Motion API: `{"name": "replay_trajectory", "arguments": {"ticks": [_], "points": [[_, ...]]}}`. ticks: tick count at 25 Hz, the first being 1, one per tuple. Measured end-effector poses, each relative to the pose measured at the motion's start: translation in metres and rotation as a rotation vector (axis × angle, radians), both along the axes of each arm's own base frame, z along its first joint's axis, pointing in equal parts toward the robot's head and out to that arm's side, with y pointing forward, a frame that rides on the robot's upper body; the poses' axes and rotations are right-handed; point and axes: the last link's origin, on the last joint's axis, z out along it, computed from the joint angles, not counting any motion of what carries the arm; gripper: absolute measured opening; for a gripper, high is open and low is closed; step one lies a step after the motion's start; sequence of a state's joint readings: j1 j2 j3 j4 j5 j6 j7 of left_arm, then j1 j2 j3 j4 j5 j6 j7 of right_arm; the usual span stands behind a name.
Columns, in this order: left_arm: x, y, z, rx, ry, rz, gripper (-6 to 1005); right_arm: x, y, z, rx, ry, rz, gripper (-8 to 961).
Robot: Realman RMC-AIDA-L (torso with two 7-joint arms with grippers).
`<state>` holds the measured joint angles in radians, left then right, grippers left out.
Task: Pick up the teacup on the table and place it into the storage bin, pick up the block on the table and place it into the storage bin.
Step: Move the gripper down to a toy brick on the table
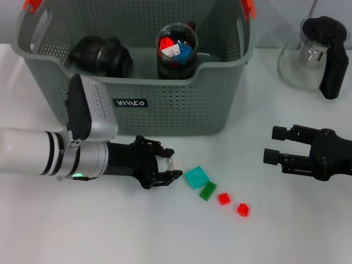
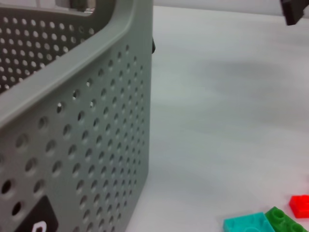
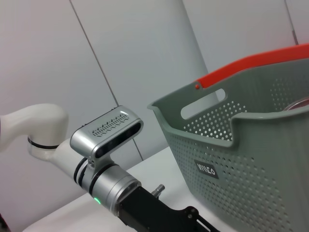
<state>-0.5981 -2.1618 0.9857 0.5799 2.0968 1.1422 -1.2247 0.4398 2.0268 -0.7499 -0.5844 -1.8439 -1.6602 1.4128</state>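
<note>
Teal block (image 1: 196, 177) lies just beside the left tool (image 1: 171, 167), fingers partly closed on something.

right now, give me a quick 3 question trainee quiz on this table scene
1. True or false: the left gripper is shut on the teal flat toy block.
2. Which loose block on the white table lies nearest the left gripper? A) small red block B) teal flat toy block C) green block
3. What clear-walled thing stands inside the large grey perforated storage bin holding coloured blocks?

Key
1. False: it is partly closed on something else, just short of the block.
2. B
3. The dark-rimmed cup.
</note>
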Motion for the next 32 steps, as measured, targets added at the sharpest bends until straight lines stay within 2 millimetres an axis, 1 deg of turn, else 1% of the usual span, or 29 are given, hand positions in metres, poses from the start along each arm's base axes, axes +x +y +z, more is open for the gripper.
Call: {"name": "replay_trajectory", "arguments": {"ticks": [7, 12, 15, 22, 27, 32], "points": [[-0.0034, 0.0014, 0.0045, 0.02, 0.009, -0.007, 500, -0.0006, 0.0008, -0.0002, -0.001, -0.003, 0.003, 822], [-0.0065, 0.0064, 0.0013, 0.074, 0.056, -0.049, 497, -0.0002, 0.0007, -0.0002, 0.002, -0.001, -0.001, 822], [-0.0072, 0.006, 0.0, 0.074, 0.062, -0.05, 495, 0.0007, -0.0001, -0.0002, 0.002, -0.001, -0.004, 822], [-0.0031, 0.0061, -0.0017, 0.07, 0.043, -0.052, 491, -0.0009, 0.0015, -0.0003, 0.003, -0.001, 0.001, 821], [-0.0012, 0.0071, 0.0007, 0.077, 0.023, -0.048, 488, -0.0014, 0.0024, 0.0003, 0.004, -0.002, 0.003, 821], [0.0012, 0.0038, 0.0019, 0.058, -0.003, -0.05, 485, -0.0015, 0.0024, 0.0003, 0.004, -0.002, 0.004, 821]]}}
